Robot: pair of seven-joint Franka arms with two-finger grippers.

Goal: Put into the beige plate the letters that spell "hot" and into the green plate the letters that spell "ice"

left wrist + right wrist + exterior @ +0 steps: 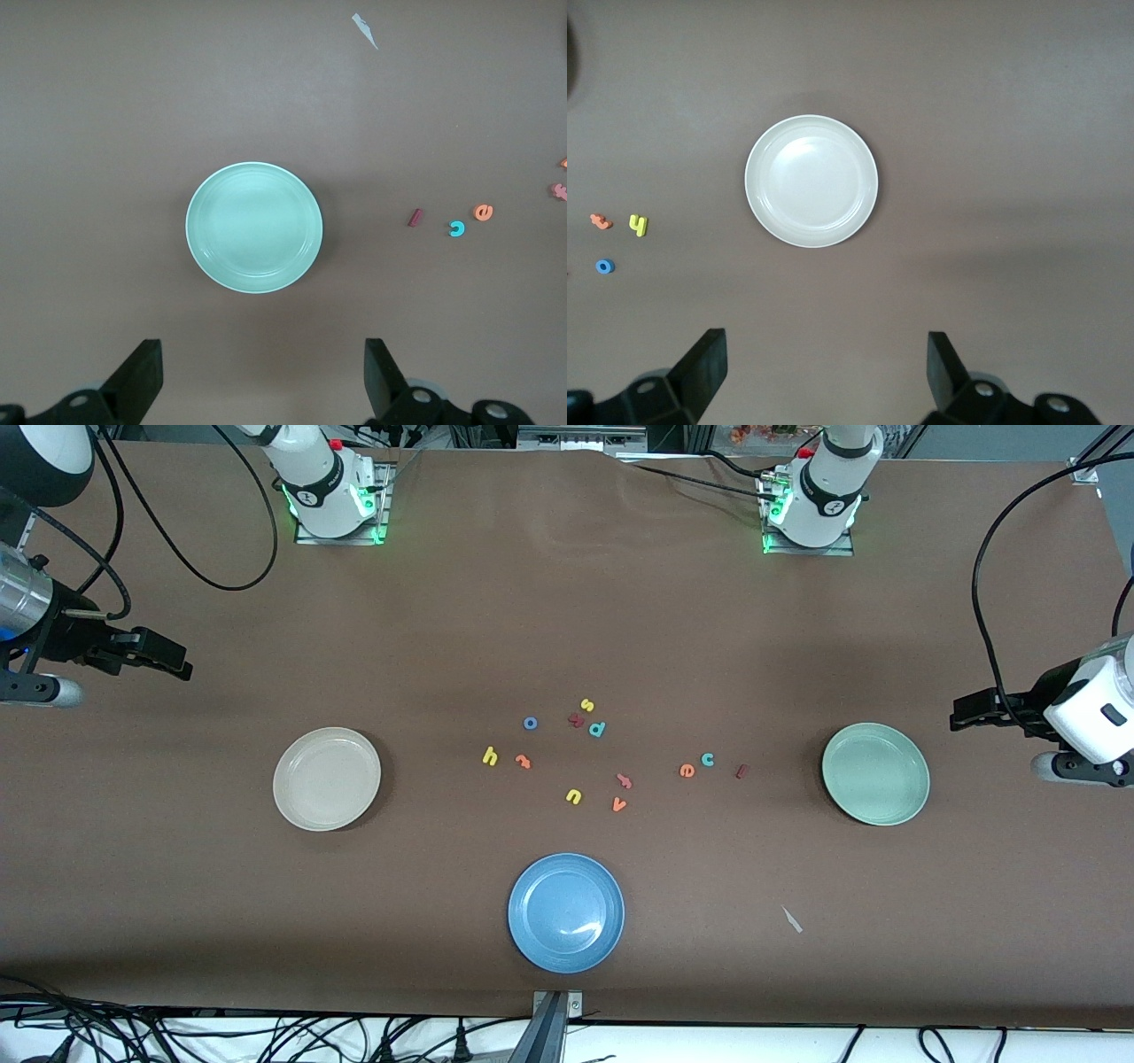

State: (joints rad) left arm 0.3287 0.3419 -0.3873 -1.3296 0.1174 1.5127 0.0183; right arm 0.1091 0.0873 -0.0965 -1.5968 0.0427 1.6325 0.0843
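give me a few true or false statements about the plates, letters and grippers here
1. The beige plate is empty. True.
2. The teal c lies in the green plate. False: it lies on the table beside the orange e.
3. The left gripper is open. True.
4. The right gripper holds the yellow h. False: it is open and empty; the h lies on the table.
5. The blue plate is nearest the front camera. True.

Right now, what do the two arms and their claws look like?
Both arms are white Frankas with black joint bands, on metal base plates lit green. Black cables loop off each onto the table. The left claw and the right claw each have black two-finger jaws on a black mount; a silver wrist section shows on the right arm.
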